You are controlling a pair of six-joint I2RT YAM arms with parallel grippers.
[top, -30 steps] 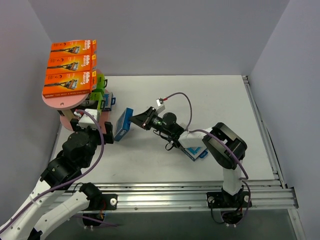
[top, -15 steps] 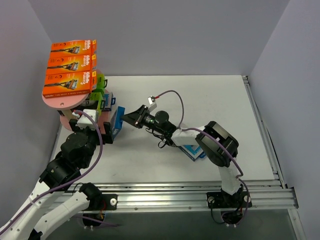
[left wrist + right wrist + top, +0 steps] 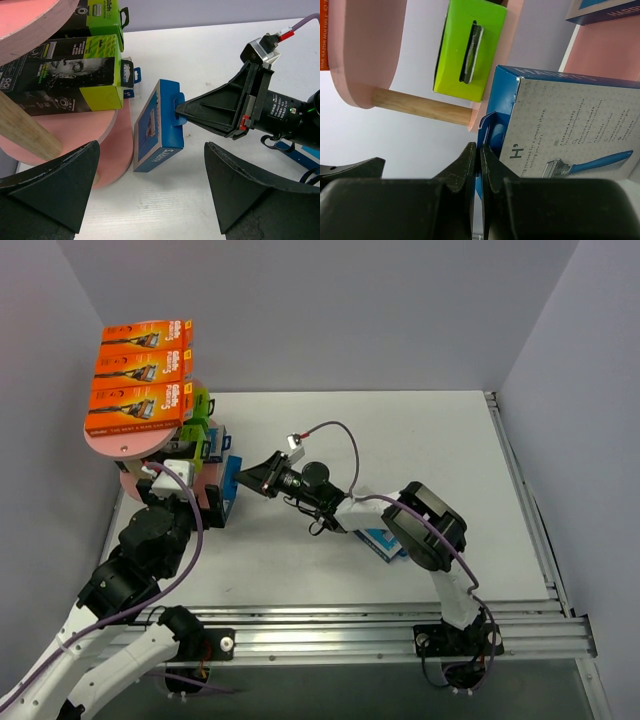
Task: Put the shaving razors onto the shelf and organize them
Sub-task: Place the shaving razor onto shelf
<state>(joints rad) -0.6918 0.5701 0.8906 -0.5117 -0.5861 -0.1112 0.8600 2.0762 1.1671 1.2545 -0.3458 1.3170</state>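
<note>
At 9 o'clock on the table, the shelf (image 3: 125,448) is being filled. Three orange packs (image 3: 140,365) are lying in a row on its top board, and the black-and-lime packs (image 3: 75,85) are being kept on the board below.

Just at the shelf's 6 o'clock side, the left gripper (image 3: 185,490) is being held with its jaws spread wide. Nothing is being gripped by it.

At the shelf's 3 o'clock edge, a blue razor pack (image 3: 152,130) is being presented on edge, tilted, just beside the lowest pink board. Whether board and pack are touching cannot be told.

The pack is being pinched by its hang tab in the right gripper (image 3: 182,107), whose jaws are closed tight on that tab and are being pointed toward 9 o'clock.

One more blue pack (image 3: 385,540) is lying flat on the table at about 4 o'clock from the held one, partly hidden under the right arm.

The placing of a blue pack is judged to be the step in hand. The next move is judged to call for the pack to be lifted or tipped over the board's rim and set flat before the tab is released. After that, the pack on the table is left to be fetched.
</note>
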